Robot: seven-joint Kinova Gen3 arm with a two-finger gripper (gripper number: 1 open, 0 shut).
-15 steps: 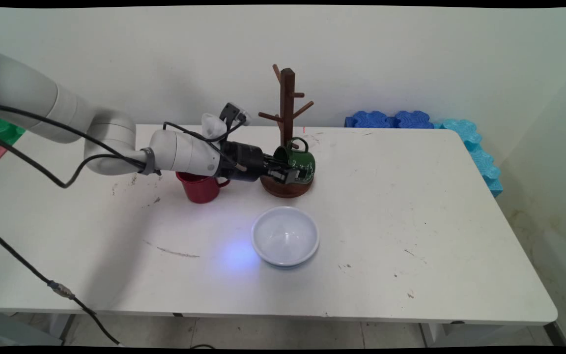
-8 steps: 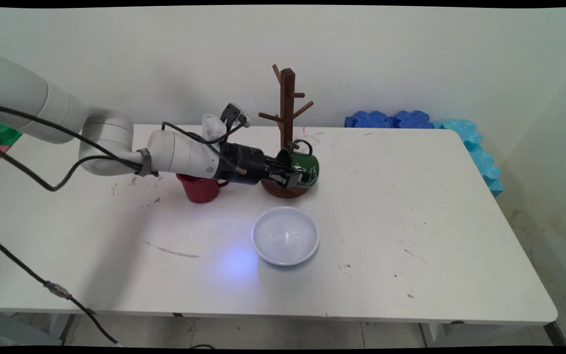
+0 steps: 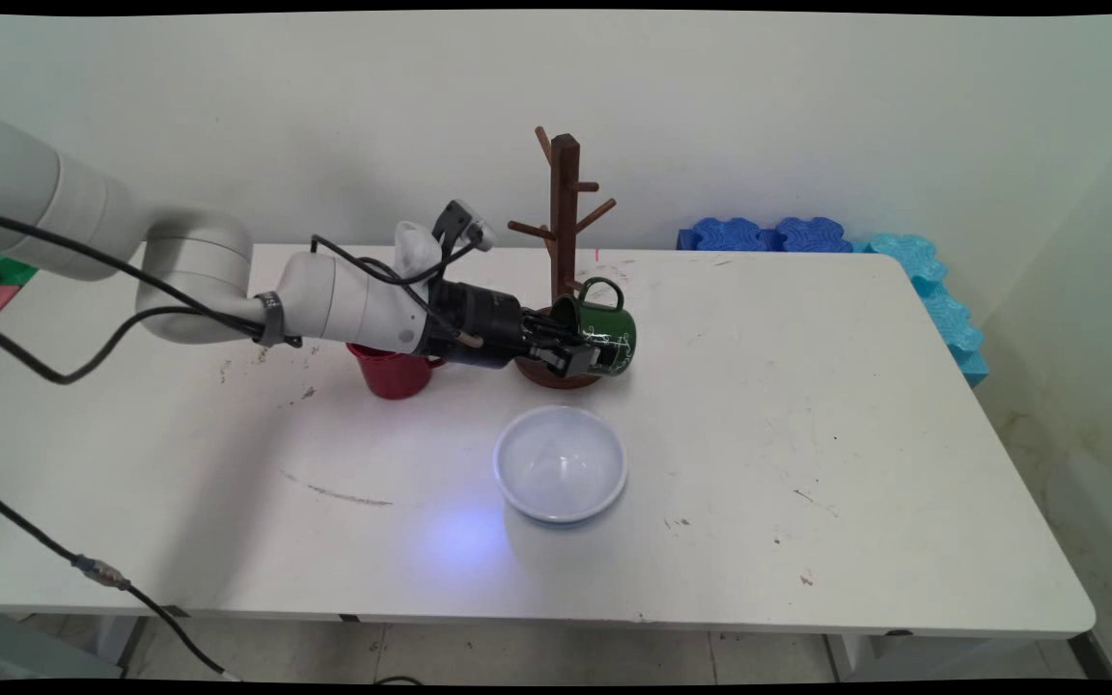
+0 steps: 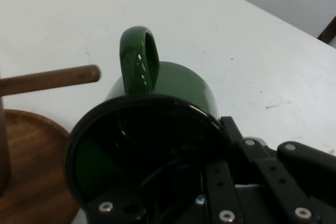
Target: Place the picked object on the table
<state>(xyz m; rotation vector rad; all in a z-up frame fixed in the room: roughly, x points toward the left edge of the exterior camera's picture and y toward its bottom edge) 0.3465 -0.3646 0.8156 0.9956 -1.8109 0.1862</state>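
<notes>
Gripper (image 3: 587, 355): jaws clamped on the green mug's (image 3: 604, 328) rim, mug tipped sideways.
Beside: wooden mug tree (image 3: 564, 222), red mug (image 3: 390, 372), white bowl (image 3: 560, 463).

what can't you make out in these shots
- Red mug: main view, the arm covers its rim and upper part.
- Rack: main view, the green mug and gripper hide most of its base; hand view, cut off at the left edge.
- Mug's white print: main view, too small to read.
- Finger inside the mug: hand view, lost in the dark interior.
</notes>
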